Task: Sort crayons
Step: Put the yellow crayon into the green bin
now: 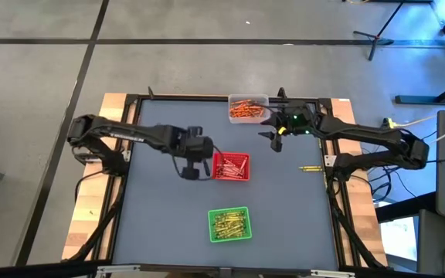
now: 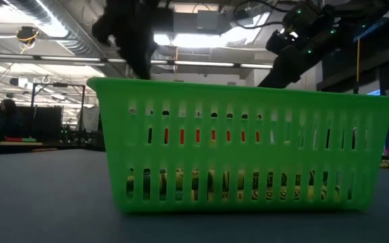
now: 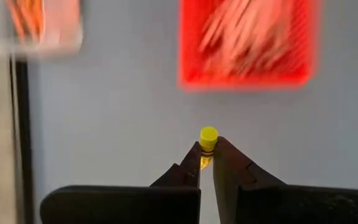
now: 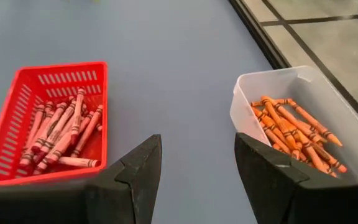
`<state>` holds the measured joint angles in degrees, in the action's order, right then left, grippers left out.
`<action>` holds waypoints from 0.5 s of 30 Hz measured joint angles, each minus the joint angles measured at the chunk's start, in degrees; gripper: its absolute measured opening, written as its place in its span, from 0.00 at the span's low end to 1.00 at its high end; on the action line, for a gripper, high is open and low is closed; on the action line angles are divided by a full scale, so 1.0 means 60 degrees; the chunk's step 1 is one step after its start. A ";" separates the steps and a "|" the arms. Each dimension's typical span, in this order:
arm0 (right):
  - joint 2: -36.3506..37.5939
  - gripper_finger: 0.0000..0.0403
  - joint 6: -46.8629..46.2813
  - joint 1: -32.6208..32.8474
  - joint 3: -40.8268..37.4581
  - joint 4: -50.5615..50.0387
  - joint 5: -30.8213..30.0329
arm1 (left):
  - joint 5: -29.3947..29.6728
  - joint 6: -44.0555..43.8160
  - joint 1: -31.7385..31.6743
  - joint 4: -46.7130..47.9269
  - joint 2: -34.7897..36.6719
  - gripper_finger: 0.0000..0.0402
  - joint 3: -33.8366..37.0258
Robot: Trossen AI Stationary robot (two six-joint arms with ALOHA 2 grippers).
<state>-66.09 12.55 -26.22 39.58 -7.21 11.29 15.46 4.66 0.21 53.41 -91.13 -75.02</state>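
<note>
My left gripper (image 1: pixel 192 171) hangs above the table just left of the red tray (image 1: pixel 231 166), which holds red crayons, and is shut on a yellow crayon (image 3: pixel 208 140). My right gripper (image 4: pixel 197 158) stands open with nothing in it, over the table between the red tray (image 4: pixel 48 118) and the clear tray (image 4: pixel 303 106) of orange crayons. In the high view it (image 1: pixel 273 140) is just right of the clear tray (image 1: pixel 248 109). The green tray (image 1: pixel 229 224), with yellow-green crayons, sits near the front edge. Two loose yellow crayons lie flat near the right edge. My left gripper pinches the yellow crayon between its two fingertips (image 3: pixel 191 165). The crayon's round end with a dark band (image 3: pixel 208 134) pokes out beyond the tips. The fingers slant steeply down from above. The crayon is lifted clear of the table.
In the low view the green tray (image 2: pixel 245 152) fills the foreground, with both arms above and behind it. The table's dark frame and wooden border (image 1: pixel 91 208) run around the grey mat. Bare mat lies on the left and right of the trays.
</note>
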 joint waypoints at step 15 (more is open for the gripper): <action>0.0150 0.50 -0.1405 0.1455 -0.0804 0.1236 0.0310 | -0.0863 -0.1368 0.2828 -0.4615 0.0123 0.01 0.0000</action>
<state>-65.19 4.12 -17.49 34.76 0.21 13.15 10.28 -3.55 17.19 25.72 -90.40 -75.02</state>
